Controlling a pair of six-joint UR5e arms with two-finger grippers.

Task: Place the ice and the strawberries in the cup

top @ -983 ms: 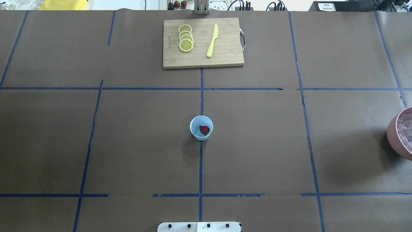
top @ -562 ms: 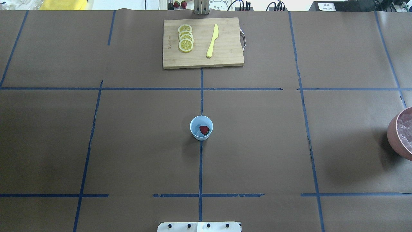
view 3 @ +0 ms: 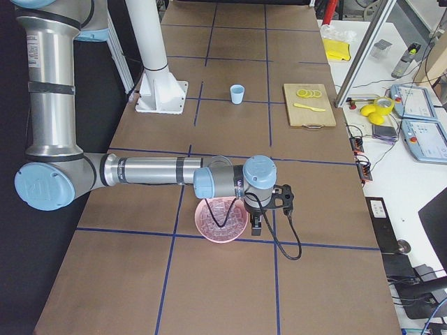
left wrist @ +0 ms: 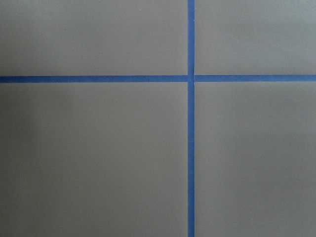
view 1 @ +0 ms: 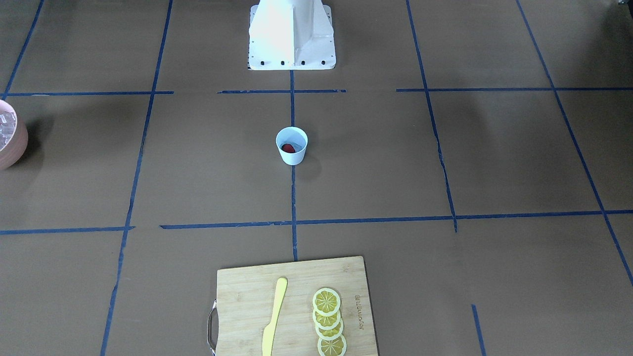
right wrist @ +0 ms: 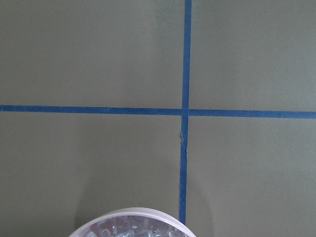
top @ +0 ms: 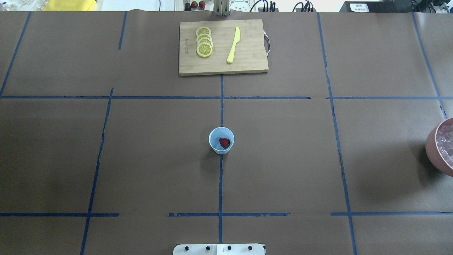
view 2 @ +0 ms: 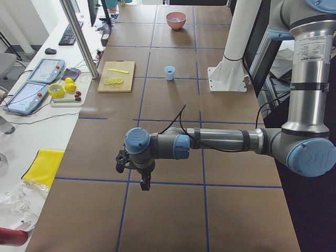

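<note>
The pale blue cup (top: 215, 136) stands upright at the table's middle, also in the front view (view 1: 292, 154) and both side views (view 2: 169, 73) (view 3: 238, 93). A dark-red strawberry (top: 224, 142) (view 1: 288, 148) lies inside it. Ice cubes (top: 446, 145) (right wrist: 129, 229) fill the pink bowl (top: 432, 148) (view 3: 222, 218) at the right edge. My left gripper (view 2: 145, 184) hangs over bare table far to the left. My right gripper (view 3: 255, 225) hangs beside the pink bowl. Both show only in side views, so I cannot tell open or shut.
A wooden cutting board (top: 247, 63) at the far middle carries lemon slices (top: 204, 41) and a yellow plastic knife (top: 233, 45). The white robot base (view 1: 292, 34) stands at the near edge. Blue tape lines cross the brown table cover.
</note>
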